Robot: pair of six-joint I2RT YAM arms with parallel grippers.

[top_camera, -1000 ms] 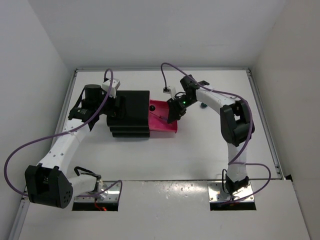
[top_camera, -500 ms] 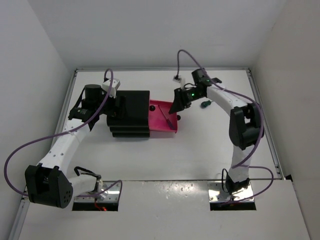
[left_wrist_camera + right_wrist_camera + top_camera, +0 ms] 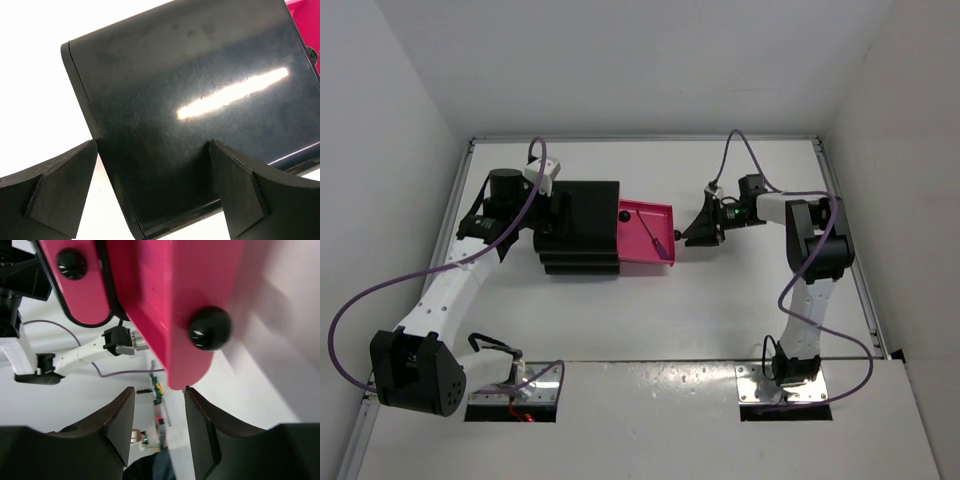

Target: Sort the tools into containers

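From above, a white table [image 3: 720,320] is sitting between white walls [image 3: 620,60]. The purple-handled screwdriver [image 3: 655,238] is lying in the black cabinet's [image 3: 582,225] open pink drawer [image 3: 638,213], with the right gripper [image 3: 690,236] pointing at it from just beside. In the left wrist view, the left gripper [image 3: 155,192] is hanging spread wide over the cabinet top, grasping nothing. In the right wrist view, the right gripper is gaping empty before the drawer's black knob [image 3: 210,328].

Pink drawer [image 3: 165,300] with black knob [image 3: 210,328] beyond parted jaws

A white table [image 3: 720,300], bounded by a low raised rim at the sides and back, is seen from above. A black stepped cabinet [image 3: 578,215] is set on it, left of centre and toward the back. One magenta drawer [image 3: 645,232] is pulled out to the right, over the tabletop.
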